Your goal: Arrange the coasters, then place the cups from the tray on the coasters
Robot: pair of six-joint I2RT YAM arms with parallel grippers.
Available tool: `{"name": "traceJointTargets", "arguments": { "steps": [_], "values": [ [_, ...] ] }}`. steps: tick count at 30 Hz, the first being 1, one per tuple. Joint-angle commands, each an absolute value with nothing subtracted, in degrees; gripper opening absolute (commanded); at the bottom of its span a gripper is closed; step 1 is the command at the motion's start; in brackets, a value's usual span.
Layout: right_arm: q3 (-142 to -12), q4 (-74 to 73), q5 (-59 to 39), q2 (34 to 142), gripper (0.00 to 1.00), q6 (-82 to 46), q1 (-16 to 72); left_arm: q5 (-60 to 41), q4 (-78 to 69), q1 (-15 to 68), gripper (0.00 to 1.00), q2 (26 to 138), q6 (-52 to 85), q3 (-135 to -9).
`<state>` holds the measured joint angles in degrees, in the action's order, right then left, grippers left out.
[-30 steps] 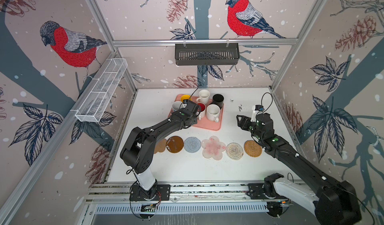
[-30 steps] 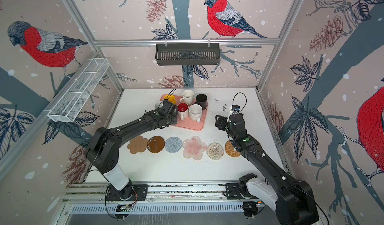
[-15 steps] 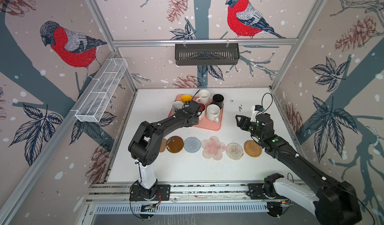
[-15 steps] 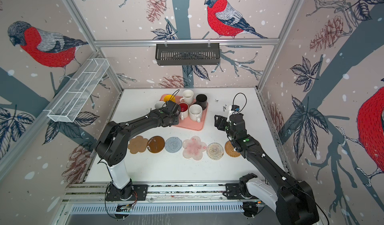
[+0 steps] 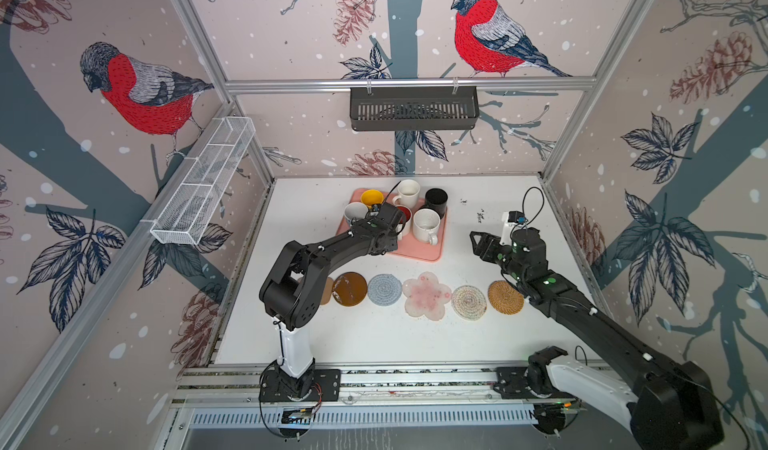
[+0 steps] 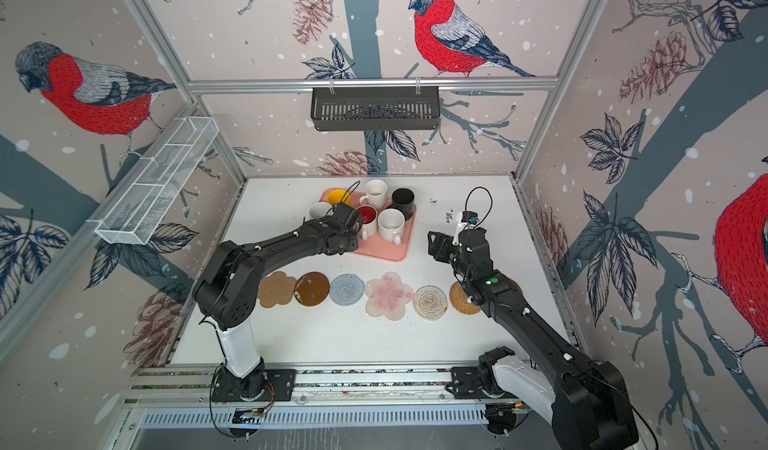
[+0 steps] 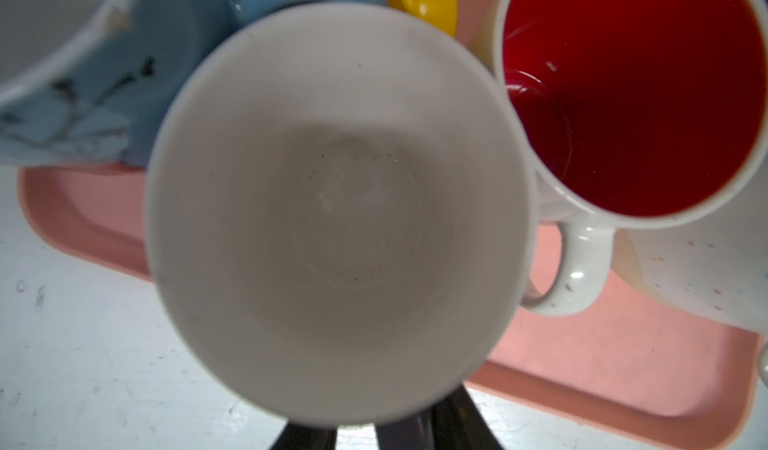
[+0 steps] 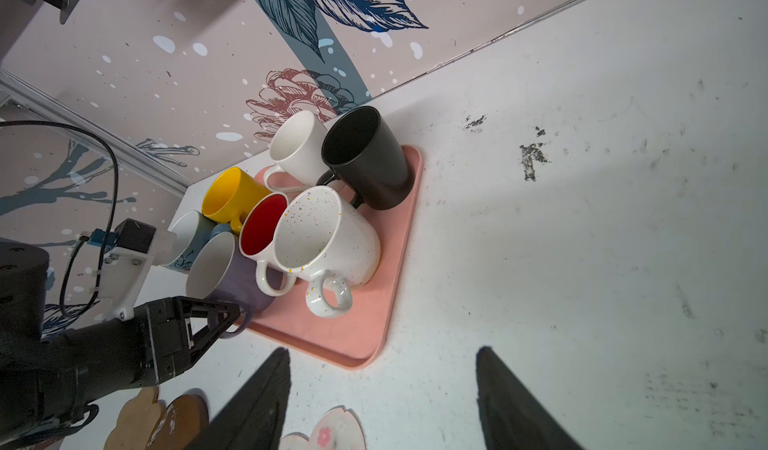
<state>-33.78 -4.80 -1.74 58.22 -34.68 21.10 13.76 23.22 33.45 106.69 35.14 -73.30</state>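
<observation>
My left pincer (image 8: 237,314) is at the lavender mug (image 8: 232,277) handle (I cannot tell its grip); right pincer (image 8: 383,350) gapes, empty.

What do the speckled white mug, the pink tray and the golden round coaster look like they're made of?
Speckled white mug: probably glazed ceramic, glossy highlights.
Salmon-pink rectangular tray: likely matte plastic, smooth moulded rim.
Golden round coaster: seemingly woven rattan, spiral ridges.
</observation>
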Motion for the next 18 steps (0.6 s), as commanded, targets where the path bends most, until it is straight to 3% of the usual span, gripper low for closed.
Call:
{"name": "traceJointTargets", "arguments": {
  "steps": [1,11,18],
  "values": [
    [-33.8,-6.9,-2.5,58.2,0.71,-35.5,21.3,14.6,23.8,33.4,0.32,106.4,35.4,-73.3],
    [-33.7,-6.9,-3.1,57.6,0.71,-35.6,21.6,16.0,25.1,33.4,0.26,104.6,35.7,-72.0],
    [-33.7,-7.0,-2.9,57.7,0.71,-35.6,21.6,15.6,24.8,33.4,0.34,106.0,35.7,-72.4]
  ]
}}
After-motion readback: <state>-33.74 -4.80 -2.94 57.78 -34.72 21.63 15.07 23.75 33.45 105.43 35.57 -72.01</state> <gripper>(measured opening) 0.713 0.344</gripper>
